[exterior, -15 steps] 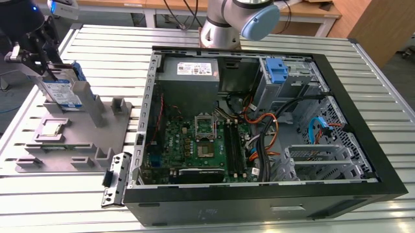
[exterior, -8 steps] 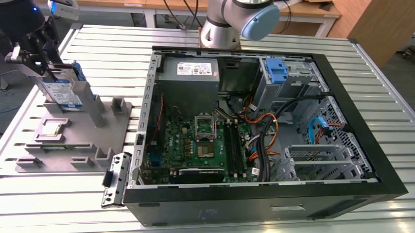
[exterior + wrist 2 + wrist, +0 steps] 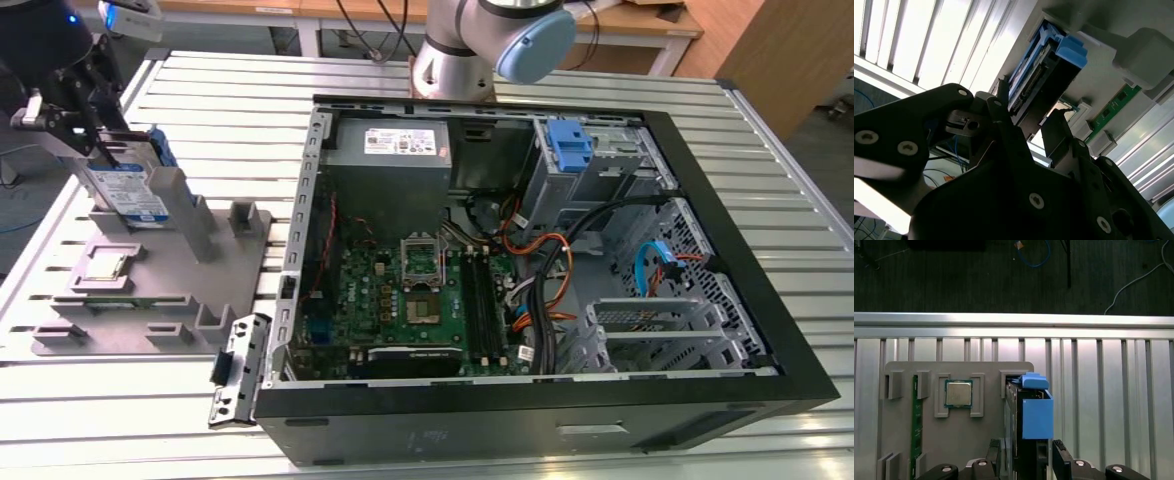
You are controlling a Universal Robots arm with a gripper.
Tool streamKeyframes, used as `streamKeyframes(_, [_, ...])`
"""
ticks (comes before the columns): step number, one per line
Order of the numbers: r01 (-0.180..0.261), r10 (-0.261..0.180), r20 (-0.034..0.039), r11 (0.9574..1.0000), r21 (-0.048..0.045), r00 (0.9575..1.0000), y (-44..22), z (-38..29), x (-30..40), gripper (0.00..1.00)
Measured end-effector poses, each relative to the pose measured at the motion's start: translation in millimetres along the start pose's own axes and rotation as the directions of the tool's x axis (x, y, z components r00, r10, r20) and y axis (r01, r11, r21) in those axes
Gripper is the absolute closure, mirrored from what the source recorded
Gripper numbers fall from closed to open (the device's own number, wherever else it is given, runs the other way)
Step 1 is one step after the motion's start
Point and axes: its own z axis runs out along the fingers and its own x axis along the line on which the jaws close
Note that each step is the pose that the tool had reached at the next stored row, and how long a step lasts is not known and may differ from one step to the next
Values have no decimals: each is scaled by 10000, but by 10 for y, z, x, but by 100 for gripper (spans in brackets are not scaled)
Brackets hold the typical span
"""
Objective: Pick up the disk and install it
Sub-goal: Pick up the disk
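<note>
The disk (image 3: 130,190) stands on edge in a slot of the grey holder plate (image 3: 160,290), at the exterior view's left. It is a silver drive with a white-and-blue label and a blue bracket. My gripper (image 3: 107,150) comes down over its top edge. In both wrist views the disk (image 3: 1036,415) (image 3: 1054,65) sits between my two black fingers (image 3: 996,452), which stand open at its two flat sides. The gripper (image 3: 1029,446) (image 3: 1028,112) is open around the disk, whose lower end still rests in the holder.
The open computer case (image 3: 747,300) lies at the middle and the exterior view's right, with a blue latch piece (image 3: 571,145) in its drive bay at the back. The holder plate (image 3: 954,440) also carries a processor chip (image 3: 958,393) and a green memory stick (image 3: 916,425). The slatted metal table (image 3: 747,130) runs underneath.
</note>
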Motion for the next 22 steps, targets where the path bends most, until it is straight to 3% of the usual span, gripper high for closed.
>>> streamKeyframes(8, [0,0,-1,10000,0,10000,0,0,0,48])
streamKeyframes(9, [0,0,0,10000,0,10000,0,0,0,55])
streamKeyframes(22, [0,0,1,10000,1,10000,1,-13,0,55])
